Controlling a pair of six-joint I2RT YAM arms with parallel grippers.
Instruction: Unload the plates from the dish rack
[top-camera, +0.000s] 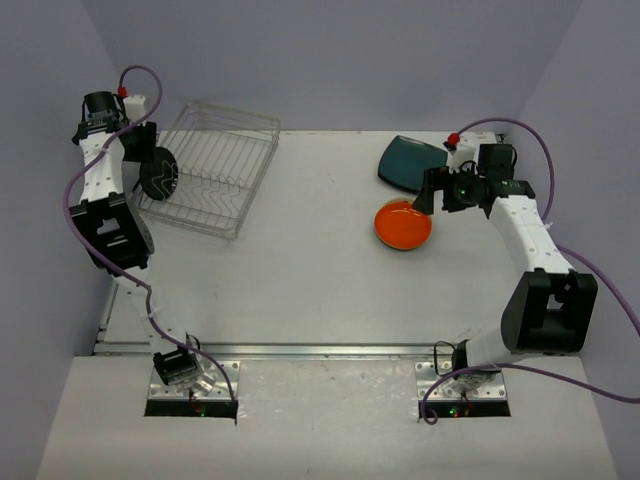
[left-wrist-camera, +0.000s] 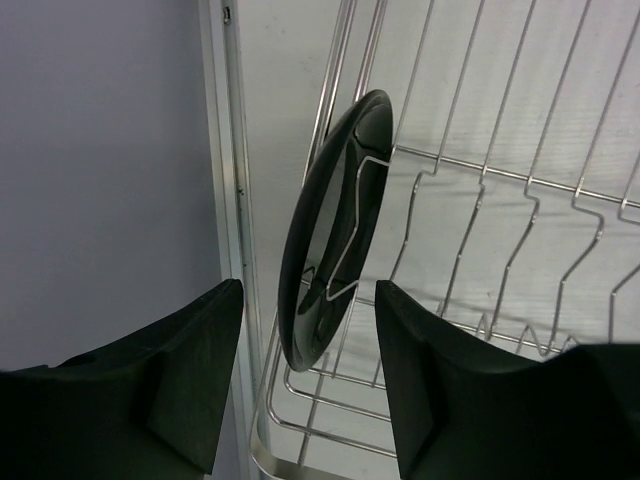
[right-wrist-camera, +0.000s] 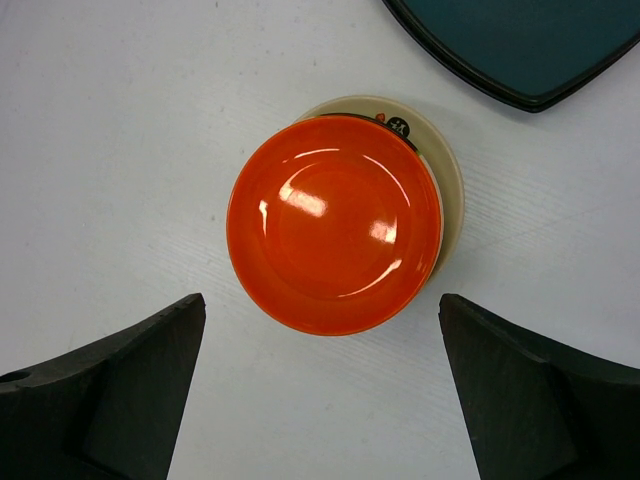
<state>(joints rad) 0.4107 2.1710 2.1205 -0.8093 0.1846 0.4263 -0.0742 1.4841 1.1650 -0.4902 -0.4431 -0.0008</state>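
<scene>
A black round plate (top-camera: 160, 172) stands on edge at the left end of the silver wire dish rack (top-camera: 226, 150). My left gripper (top-camera: 148, 160) is open right at it. In the left wrist view the black plate (left-wrist-camera: 330, 230) leans between prongs of the rack (left-wrist-camera: 520, 177), and its lower rim sits between my open left gripper (left-wrist-camera: 308, 372) fingers without touching them. My right gripper (top-camera: 429, 192) is open and empty above an orange-red plate (top-camera: 403, 224). In the right wrist view the orange-red plate (right-wrist-camera: 333, 222) lies on a cream plate (right-wrist-camera: 452, 185) just beyond my gripper (right-wrist-camera: 322, 390).
A dark teal rounded-square plate (top-camera: 410, 160) lies flat behind the orange-red one, and it also shows in the right wrist view (right-wrist-camera: 520, 40). The rack sits at the table's far left corner, close to the left wall and table rail (left-wrist-camera: 232, 200). No other plates show in the rack.
</scene>
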